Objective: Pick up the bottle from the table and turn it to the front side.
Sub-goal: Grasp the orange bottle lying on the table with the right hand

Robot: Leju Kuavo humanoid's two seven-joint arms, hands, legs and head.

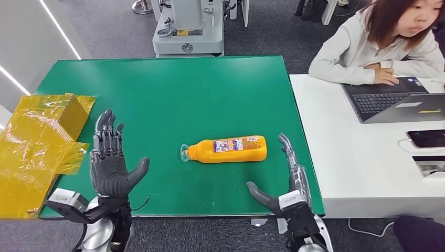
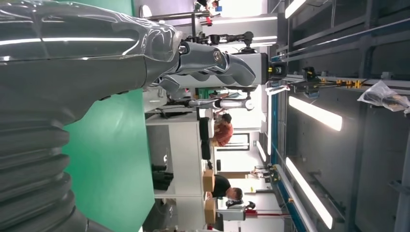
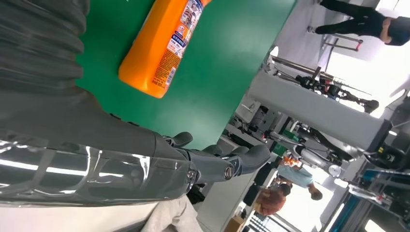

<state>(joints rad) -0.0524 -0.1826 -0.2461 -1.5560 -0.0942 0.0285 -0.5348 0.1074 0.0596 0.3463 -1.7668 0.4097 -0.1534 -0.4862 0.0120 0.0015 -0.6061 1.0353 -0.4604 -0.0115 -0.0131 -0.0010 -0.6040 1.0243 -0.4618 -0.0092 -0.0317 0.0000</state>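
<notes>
Yellow film (image 1: 36, 152) is crumpled at the table's left edge, just beside the left hand on its outer side. Left hand (image 1: 110, 160) is upright over the green table (image 1: 173, 94), fingers straight and close together, thumb out toward the middle, holding nothing. Left wrist view has the same hand (image 2: 121, 63) with fingers extended over bare green.

Bottle (image 1: 226, 149) lies on its side on the table, between the two hands, nearer the right one, just ahead of it and slightly inward. Body is orange, with a white, blue and red printed label facing up; clear cap (image 1: 184, 153) points toward the left hand, flat base toward the right side. Right wrist view shows the bottle (image 3: 162, 46) lying flat, label with small print on its flank, apart from the fingers.

Right hand (image 1: 286, 181) stands edge-on at the near right part of the table, fingers straight and reaching forward, thumb spread inward, gripping nothing. Its fingertips are near the bottle's base end; can't tell if there's contact in the head view, the wrist view shows a gap.

Beyond the right hand is a white desk (image 1: 362, 173) with a laptop (image 1: 393, 100) and a phone (image 1: 426, 138); a person (image 1: 378, 47) sits at it.
</notes>
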